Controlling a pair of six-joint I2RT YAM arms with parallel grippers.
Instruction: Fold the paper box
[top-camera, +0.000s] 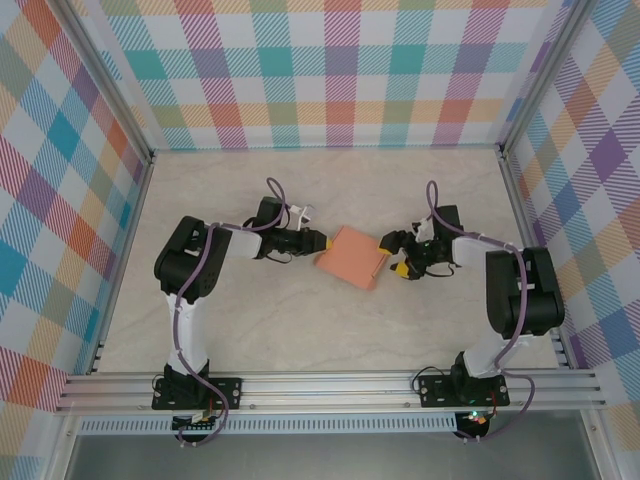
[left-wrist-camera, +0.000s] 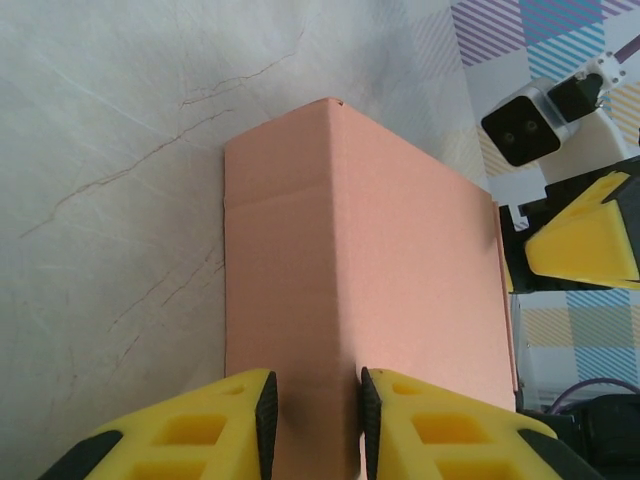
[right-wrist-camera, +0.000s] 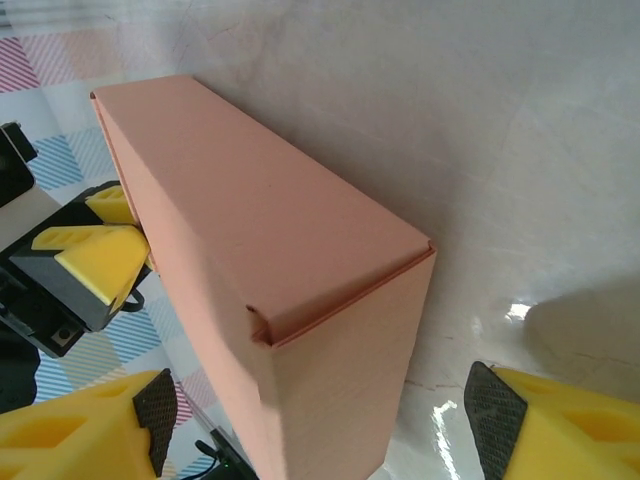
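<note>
While the left gripper (top-camera: 316, 241) reaches in from the left, its yellow fingers (left-wrist-camera: 215, 430) stand at a narrow gap and look to be pinching the near edge of the paper box (top-camera: 352, 257), with cardboard filling the space between the black pads. The box itself, salmon-orange, lies mid-table between the two arms, turned at a slant to the table's edges. It already looks closed up into a shallow rectangular shape, one flap's edge showing as a raised seam along its right-hand end. Over to the right gripper (top-camera: 393, 257): jaws spread wide, one finger on either side of that seamed end, neither pad touching as far as I can tell. From the right wrist, the long axis runs away from those open jaws, with the left gripper near its far end. So I'd judge the right arm is the one lined up to press that last flap home while the left braces. Underneath is a pale marbled table (top-camera: 300, 330), smooth and a bit glossy, so the box could slide. Colourful plaid walls (top-camera: 340, 70) close in the far edge and both sides.
</note>
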